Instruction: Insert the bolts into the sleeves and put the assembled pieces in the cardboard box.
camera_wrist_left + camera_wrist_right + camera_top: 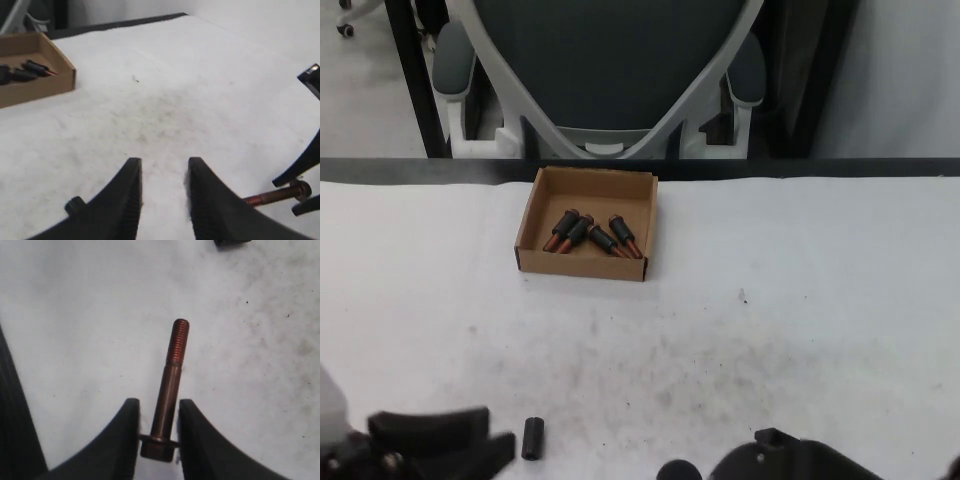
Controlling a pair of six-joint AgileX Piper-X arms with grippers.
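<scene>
copper bolt [172, 360] in right claw [159, 402] (head end)

Matte black left gripper [164, 164], matte black right gripper [158, 406], curved tapering fingers [119, 202], finely ribbed inner faces.

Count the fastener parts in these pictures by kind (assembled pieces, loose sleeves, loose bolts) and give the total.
assembled pieces, all in the cardboard box: 4
loose black sleeve, on the bench: 1
loose copper-coloured bolt: 1
Total: 6
</scene>
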